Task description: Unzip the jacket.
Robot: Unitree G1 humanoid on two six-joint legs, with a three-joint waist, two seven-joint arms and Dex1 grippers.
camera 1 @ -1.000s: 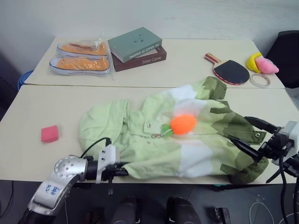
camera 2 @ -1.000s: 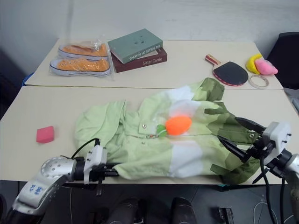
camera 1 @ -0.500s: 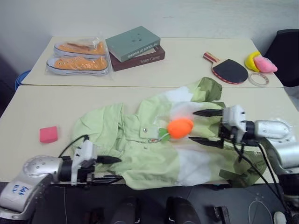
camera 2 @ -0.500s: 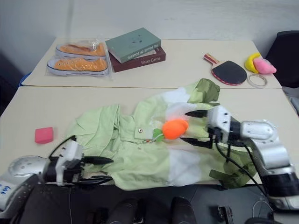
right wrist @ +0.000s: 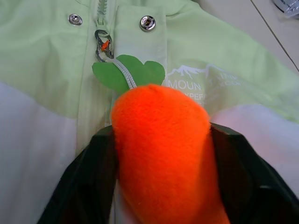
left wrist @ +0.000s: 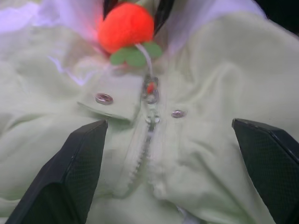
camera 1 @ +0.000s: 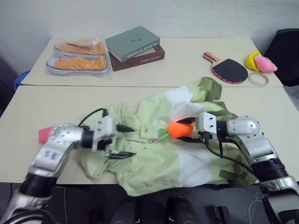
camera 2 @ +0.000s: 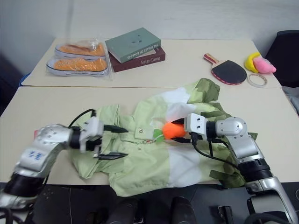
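On the near table (camera 1: 28, 100) the jacket (camera 1: 154, 154) lies spread flat, pale lime green with white and olive panels, its near side hanging a bit over the front edge. Right end effector (camera 1: 187, 130) comes in from the robot's right and has its two black fingers (right wrist: 86, 186) pressed against both sides of the orange carrot charm (camera 1: 181, 129), so it's clamped on that. You can see the green felt leaves (right wrist: 128, 72) and a cord running from the charm to the zipper pull (right wrist: 103, 41), which sits up at the collar between two metal snaps (right wrist: 147, 22); zipper looks fully closed from here.

Left end effector (camera 1: 125, 141) hangs over the collar side of the jacket, pointing toward the charm, fingers (left wrist: 70, 177) spread wide apart with nothing between them. Zipper track (left wrist: 145, 140) runs right down the middle of its wrist view.

Other stuff: a pink sponge (camera 1: 43, 134) partly hidden behind the left arm, and on the far table (camera 1: 187, 70) a bagged pair of orange sneakers (camera 1: 77, 56), two stacked books (camera 1: 135, 46), a ping pong paddle (camera 1: 226, 67), a tape ring (camera 1: 259, 79) and a yellow and pink plush toy (camera 1: 260, 63)
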